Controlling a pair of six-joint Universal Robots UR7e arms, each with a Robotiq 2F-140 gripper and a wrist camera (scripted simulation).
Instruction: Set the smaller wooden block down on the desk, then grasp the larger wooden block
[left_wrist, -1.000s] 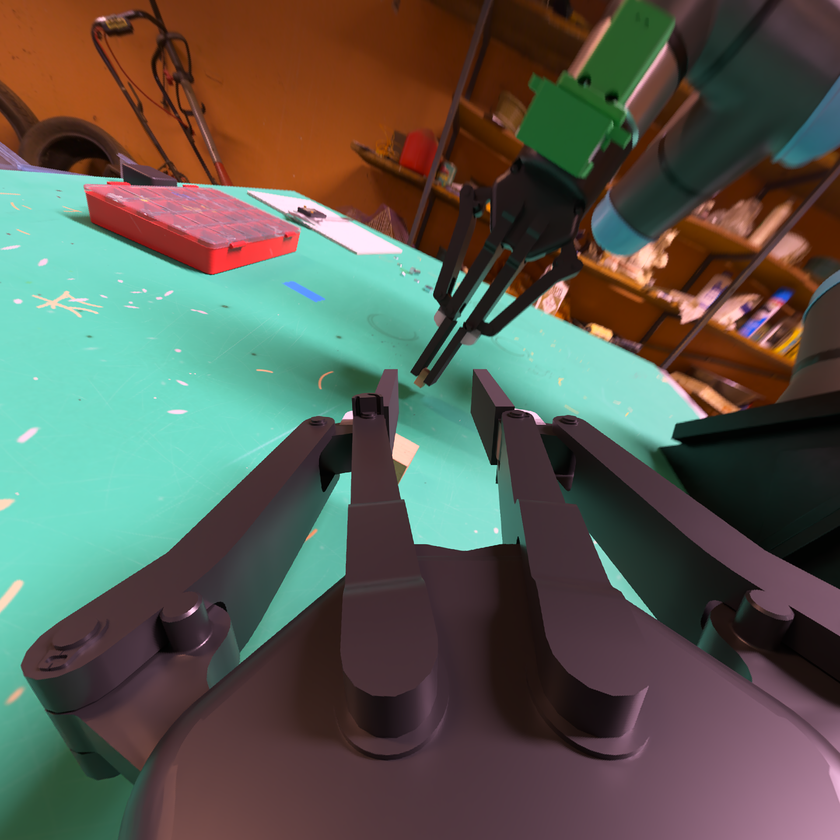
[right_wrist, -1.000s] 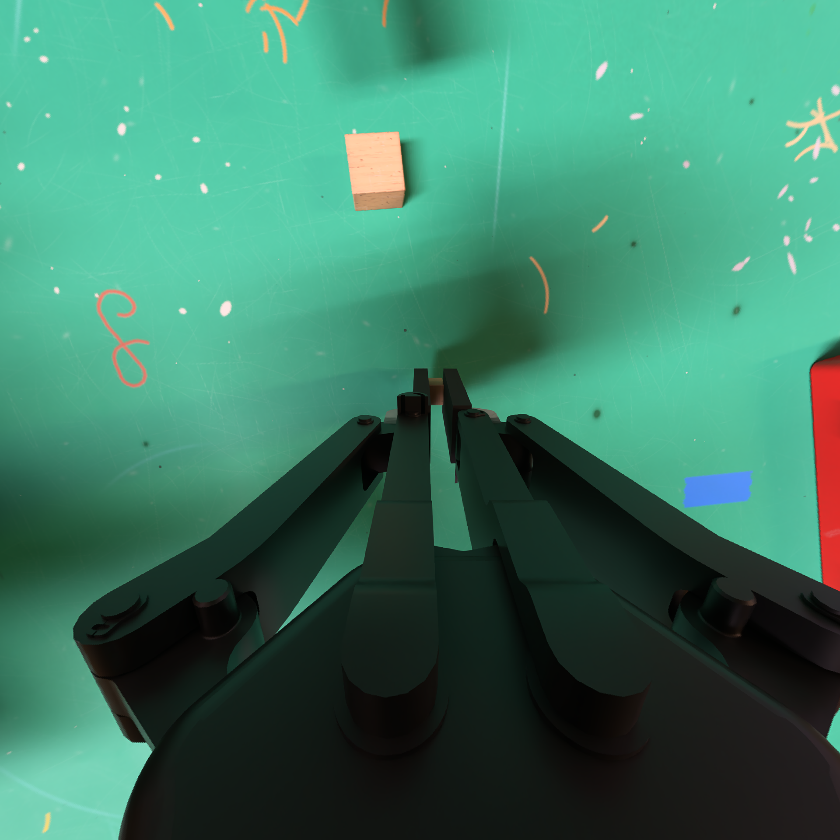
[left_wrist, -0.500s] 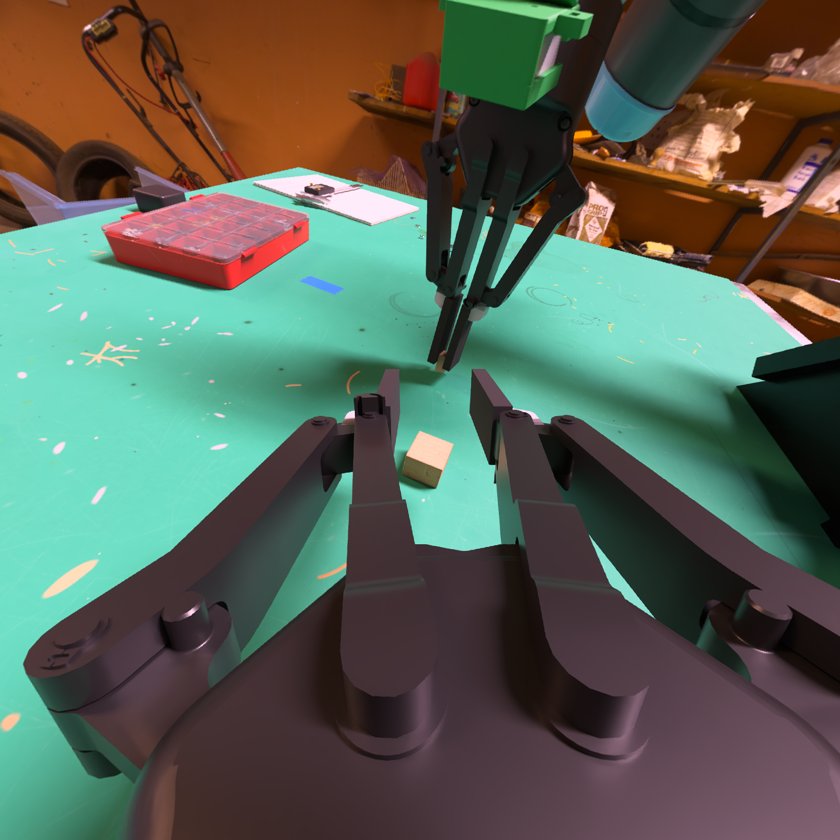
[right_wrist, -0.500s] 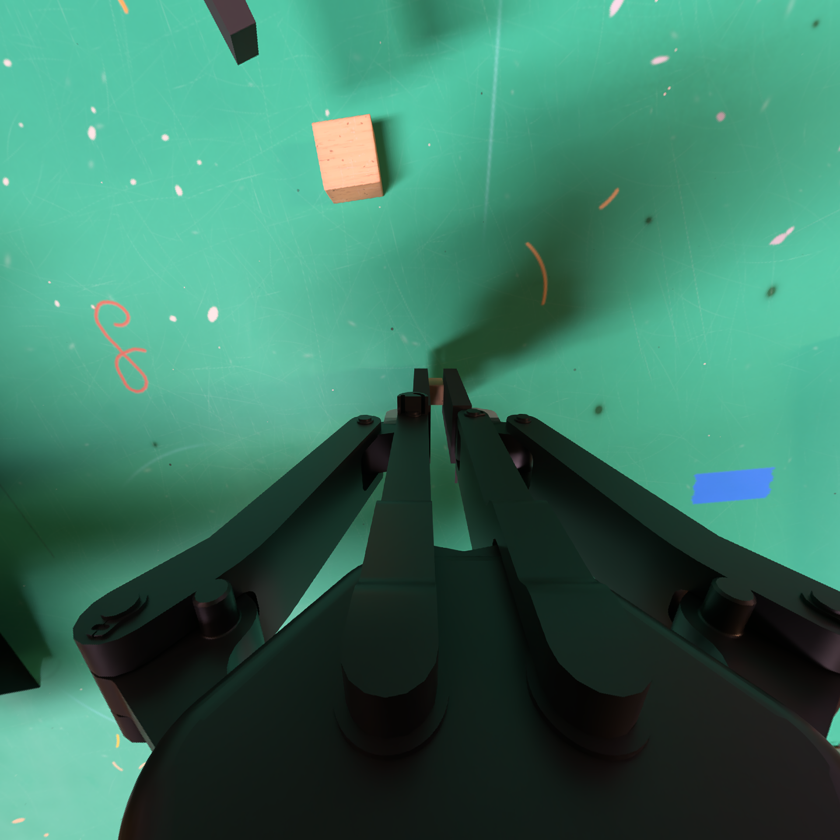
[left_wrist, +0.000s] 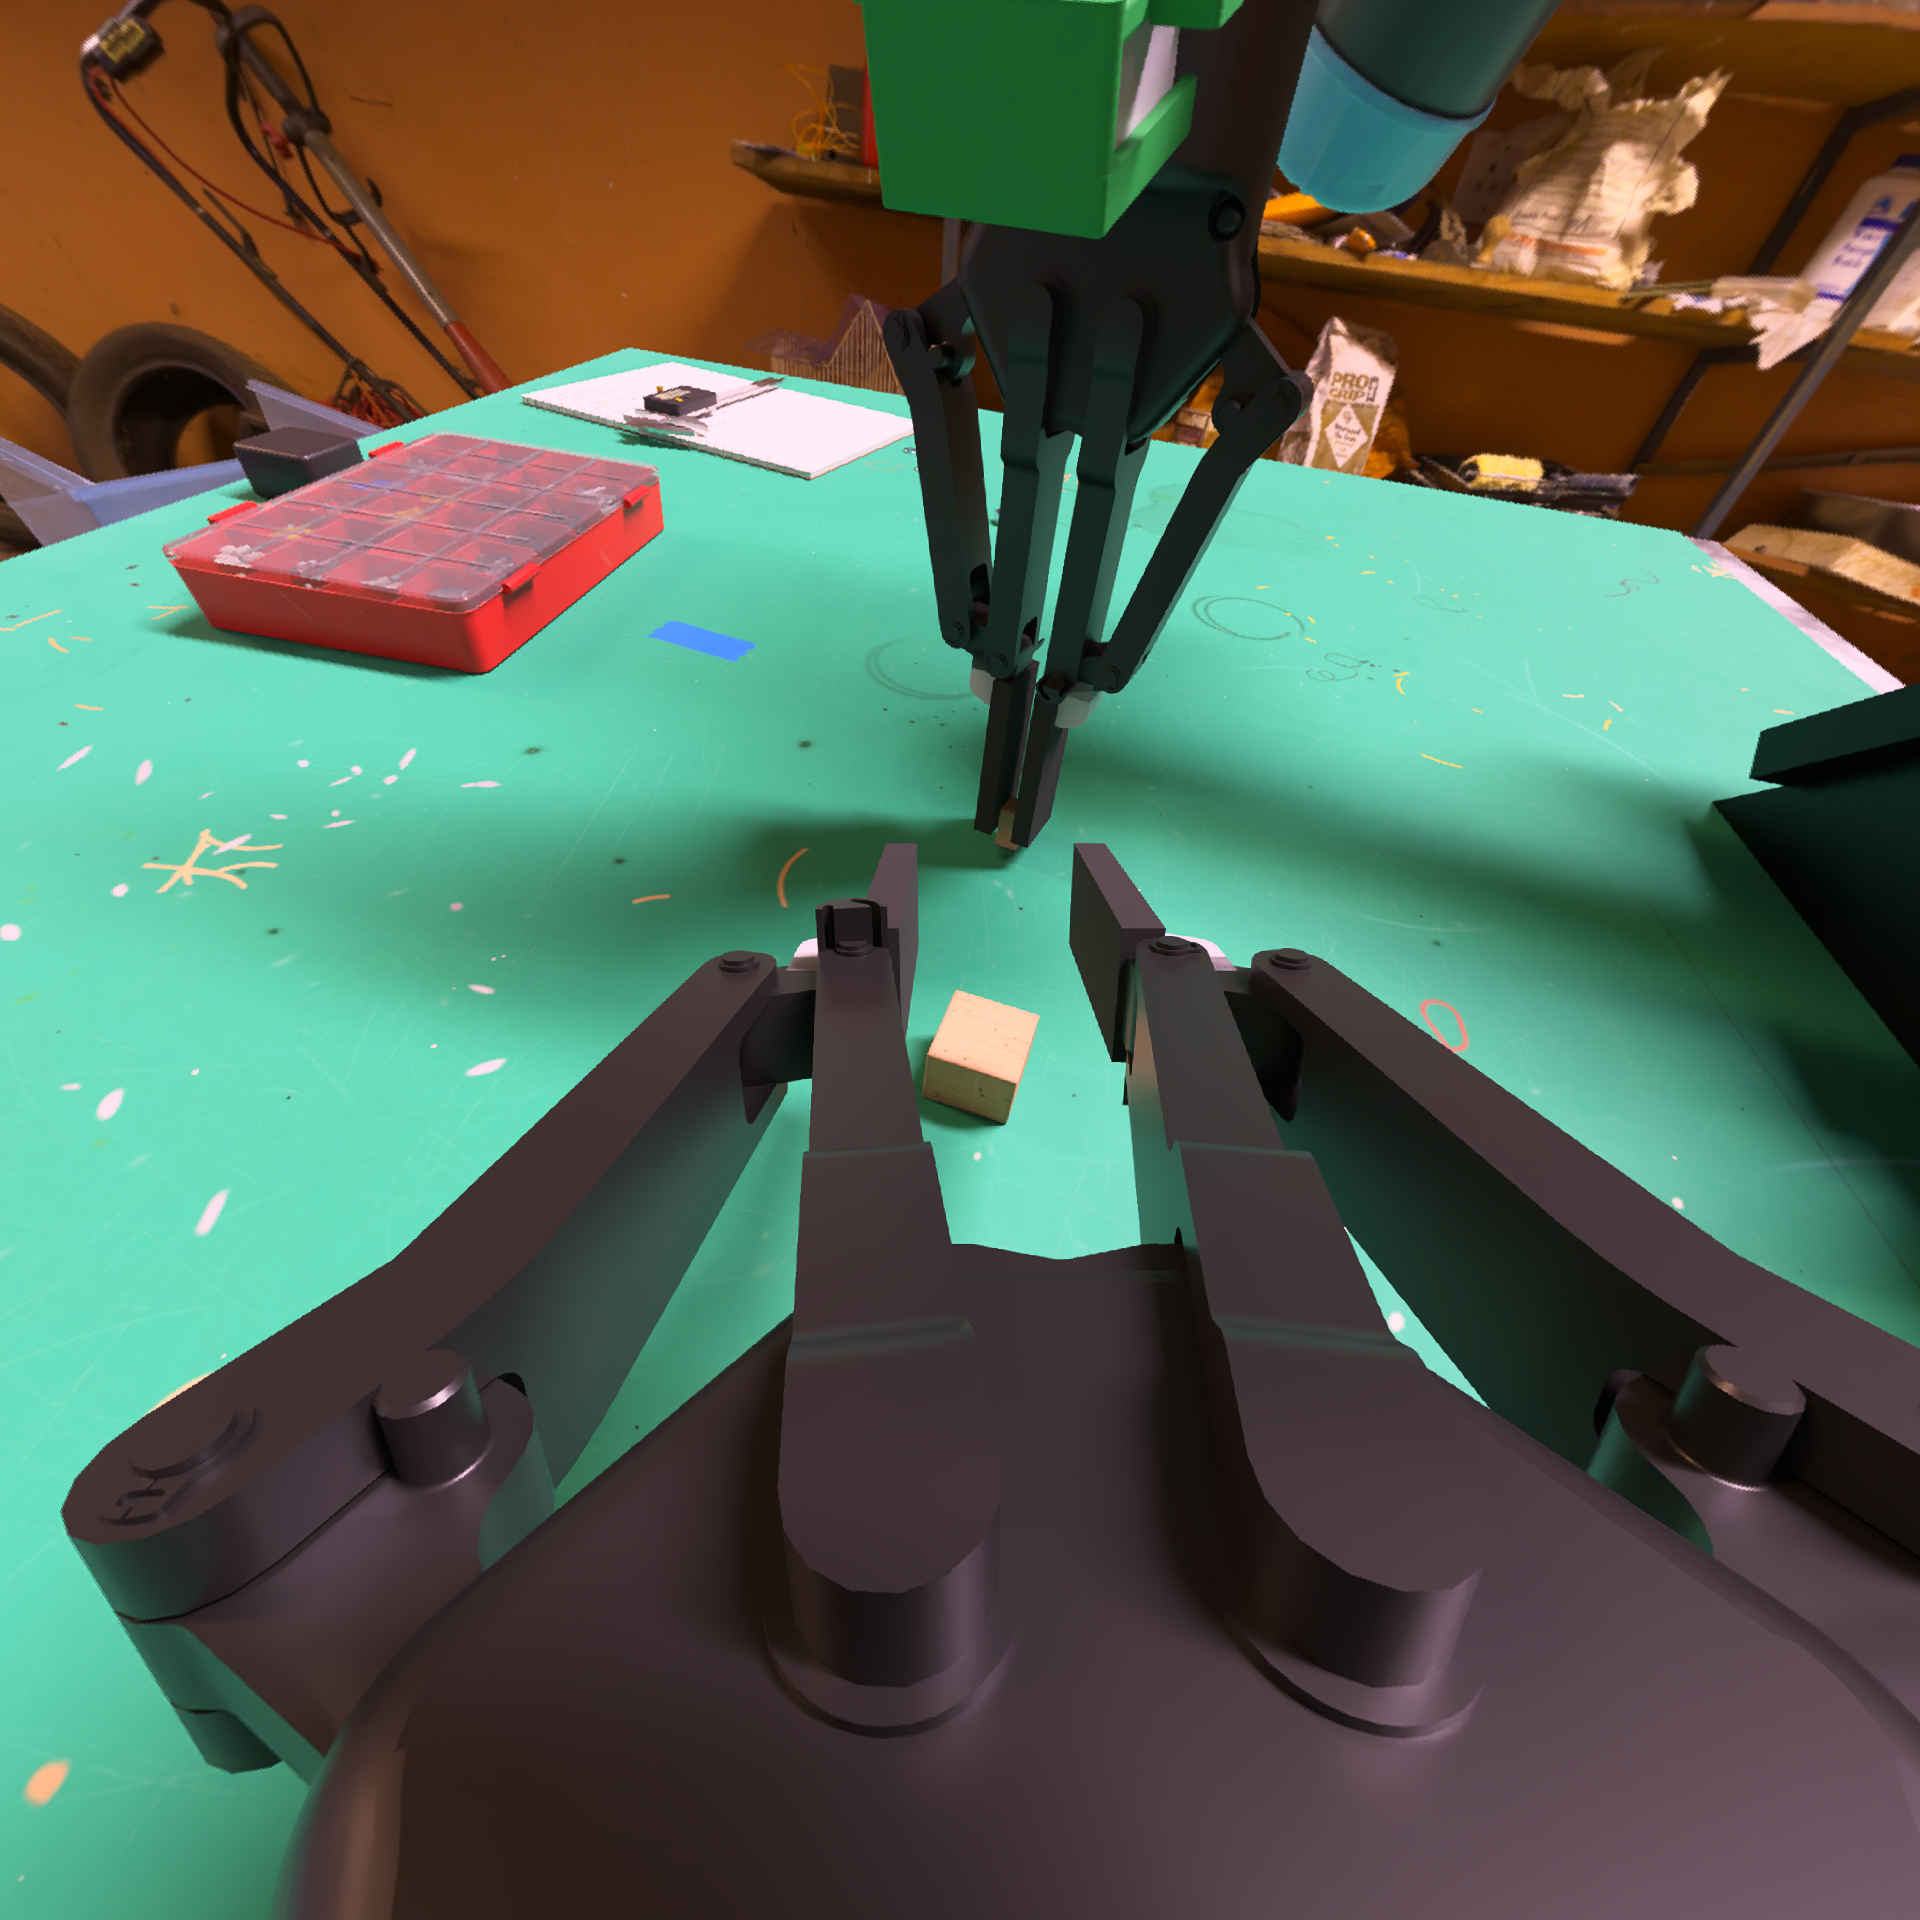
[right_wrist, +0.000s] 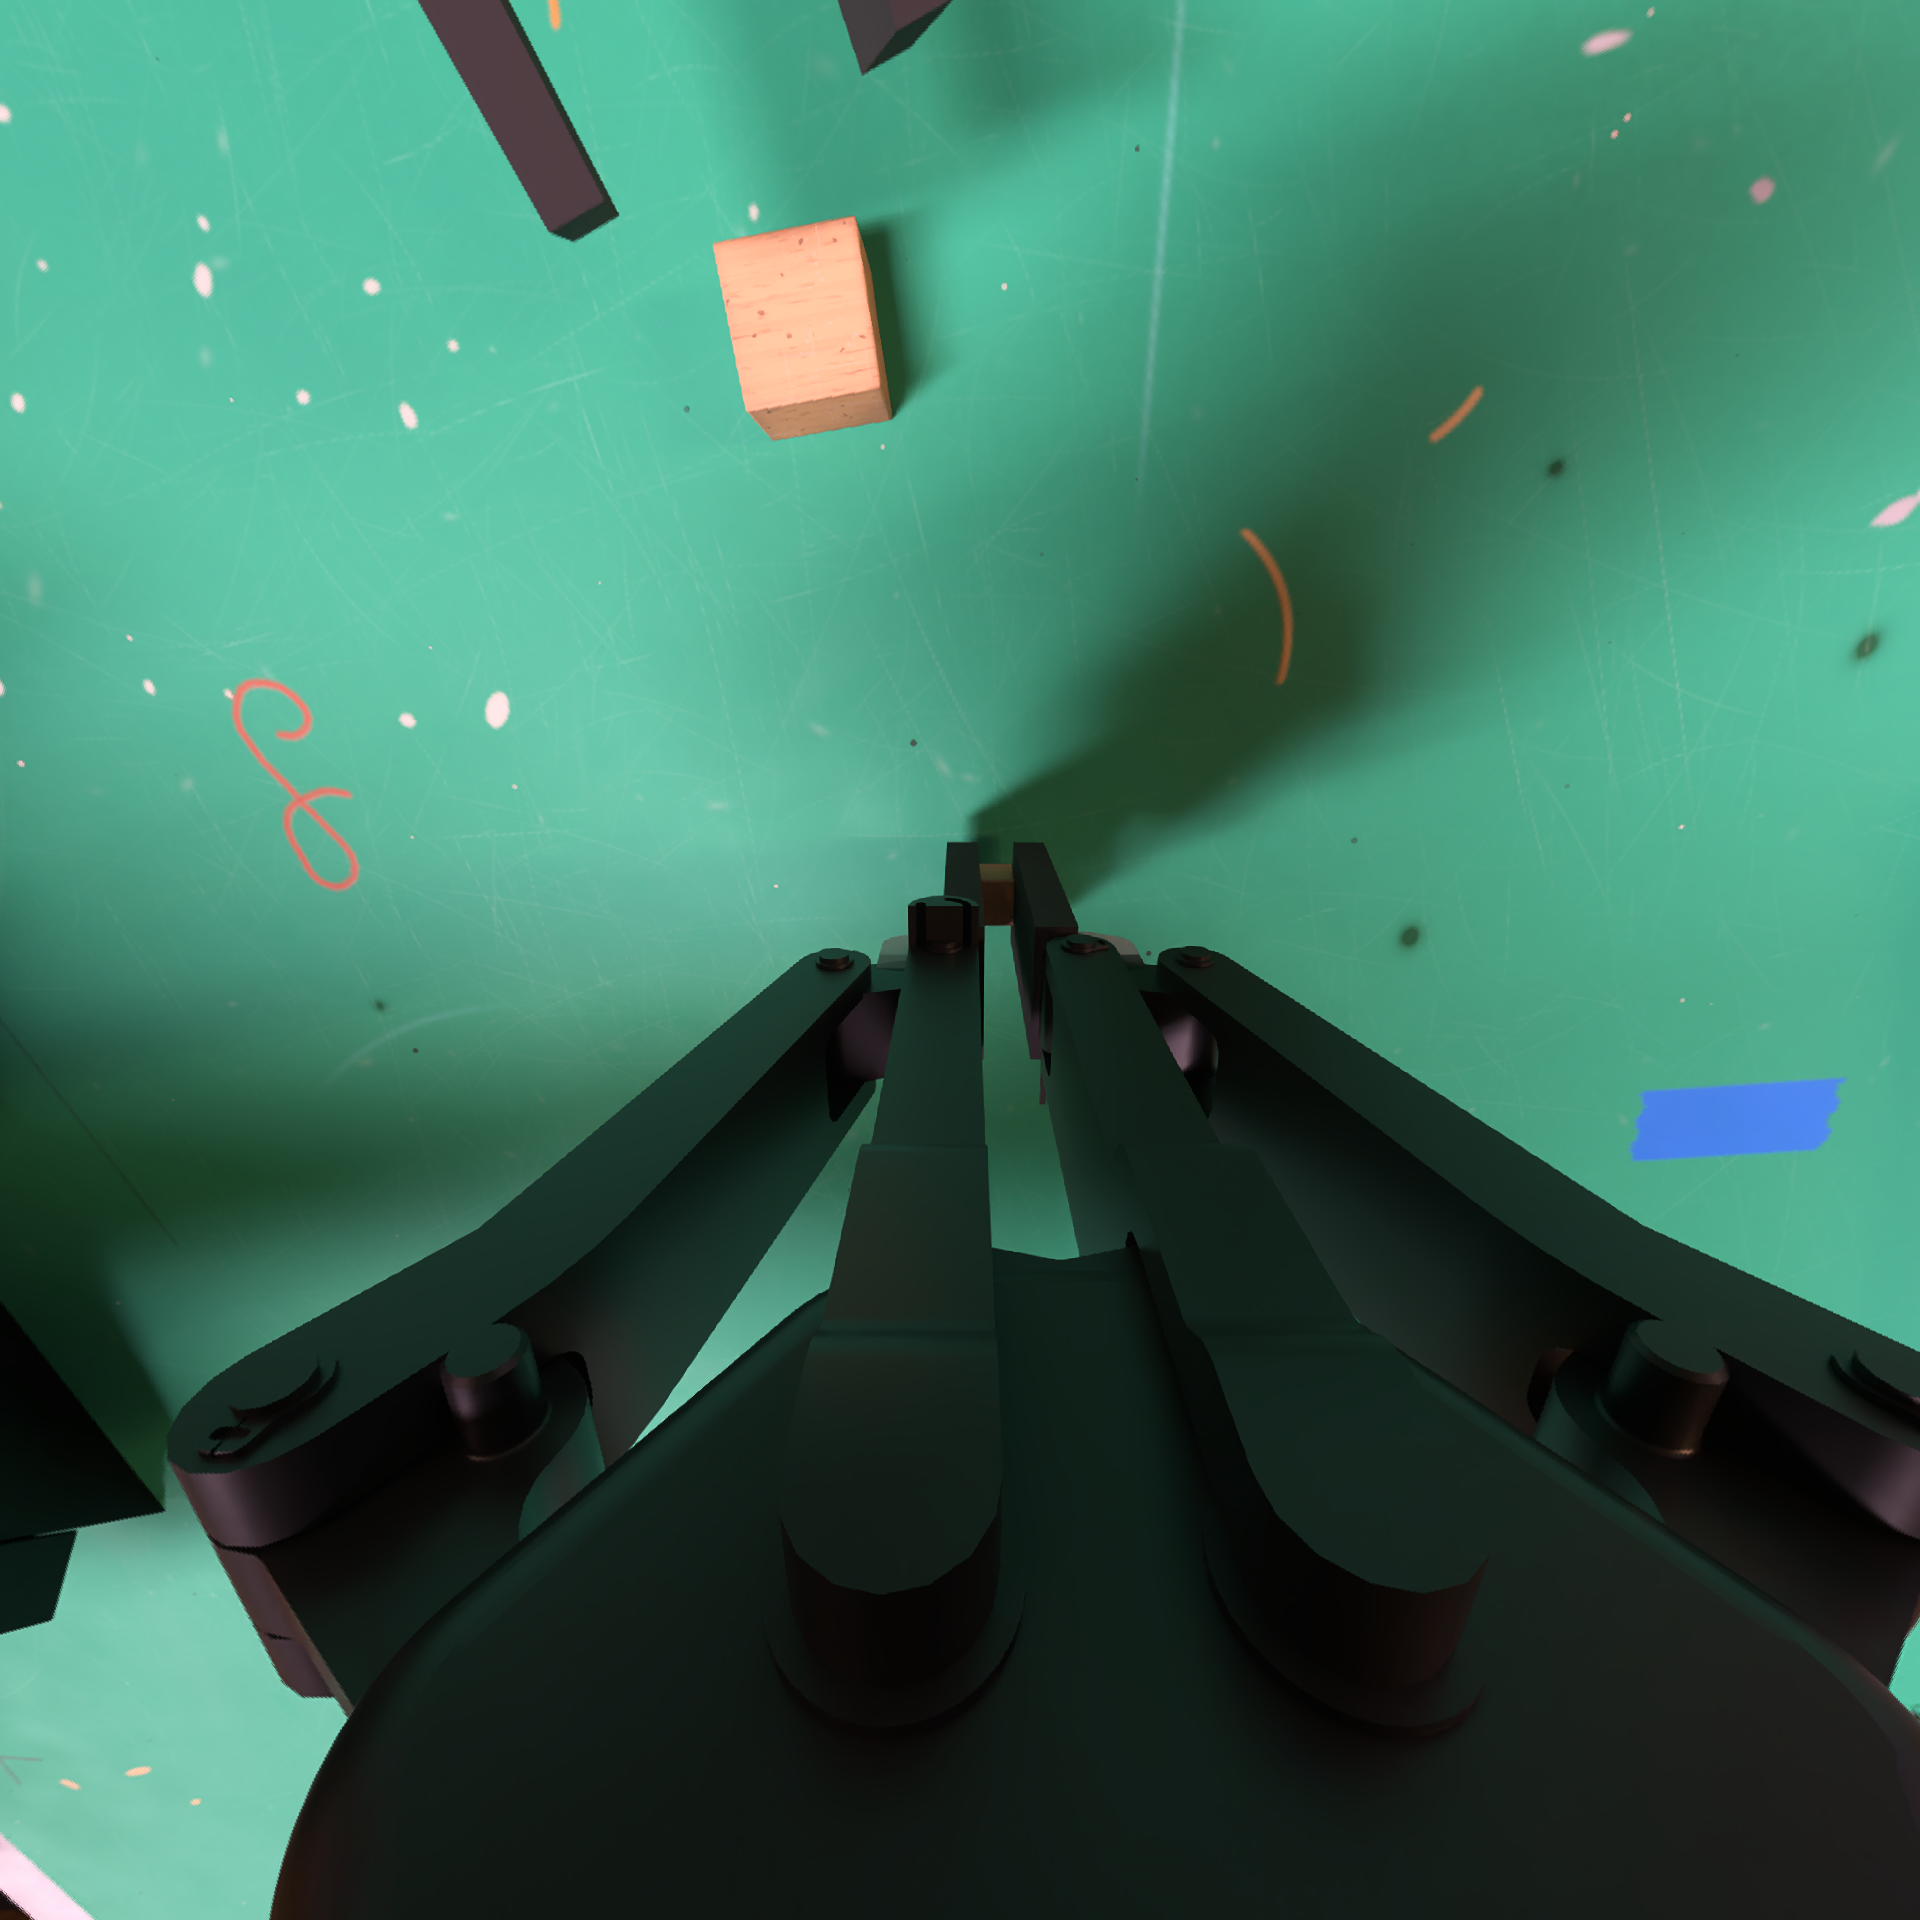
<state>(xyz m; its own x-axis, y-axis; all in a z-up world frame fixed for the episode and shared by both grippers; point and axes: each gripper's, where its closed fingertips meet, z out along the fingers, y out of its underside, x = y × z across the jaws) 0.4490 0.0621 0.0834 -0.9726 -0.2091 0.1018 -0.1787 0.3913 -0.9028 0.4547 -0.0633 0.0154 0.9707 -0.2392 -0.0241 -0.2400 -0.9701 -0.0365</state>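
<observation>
The larger wooden block (left_wrist: 980, 1055) lies on the green desk (left_wrist: 520, 935), beyond and below the tips of my open left gripper (left_wrist: 995, 883), though it shows between the fingers in the left wrist view. It also shows in the right wrist view (right_wrist: 805, 324). My right gripper (right_wrist: 995, 873) is shut on the smaller wooden block (right_wrist: 997, 891), a tiny piece pinched at the fingertips, just above the desk (right_wrist: 623, 623). In the left wrist view the right gripper (left_wrist: 1016, 821) points straight down just beyond my left fingertips, with the small block (left_wrist: 1005, 833) at its tips.
A red compartment box (left_wrist: 416, 551), a blue tape strip (left_wrist: 701, 639) and a white notepad (left_wrist: 727, 416) lie at the far left of the desk. A dark box (left_wrist: 1849, 831) stands at the right. The tape also shows in the right wrist view (right_wrist: 1733, 1117).
My left gripper has swung round so the larger block now shows between its fingers in the left wrist view. The right gripper has come lower and nearer, still holding the small block.
</observation>
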